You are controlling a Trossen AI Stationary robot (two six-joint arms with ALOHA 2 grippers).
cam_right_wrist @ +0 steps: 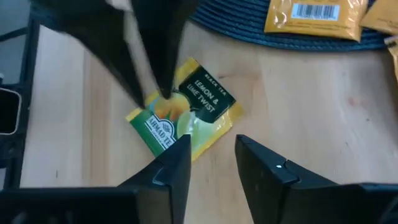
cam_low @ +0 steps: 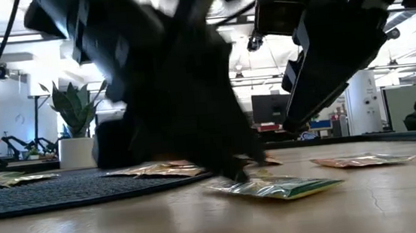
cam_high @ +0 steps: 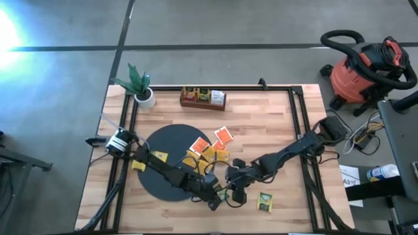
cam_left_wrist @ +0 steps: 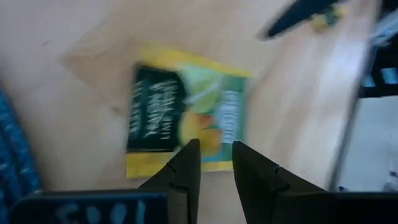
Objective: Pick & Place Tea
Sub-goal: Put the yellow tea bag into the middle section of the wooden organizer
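A green-and-yellow tea packet [cam_right_wrist: 186,115] [cam_left_wrist: 186,118] [cam_high: 223,192] lies flat on the wooden table, just off the near right rim of the black round mat [cam_high: 170,134]. My left gripper [cam_left_wrist: 216,163] [cam_high: 214,201] comes down slanting over it, its fingers a narrow gap apart at the packet's edge. My right gripper [cam_right_wrist: 212,155] [cam_high: 235,190] hovers open beside the same packet, with nothing between its fingers. Several yellow and orange-red packets [cam_high: 209,147] lie on the mat. Another green packet [cam_high: 264,202] lies near the table's front edge. My left gripper's fingertips [cam_right_wrist: 163,93] stand at the green packet's edge, slanting down from the table's left. I cannot tell whether they touch it. The packet lies flat on the table.
A brown wooden tray [cam_high: 202,98] holding packets stands at the far edge, with a potted plant [cam_high: 140,88] at the far left corner. The two arms meet close together near the table's front middle. Bare wood lies to the right of the mat.
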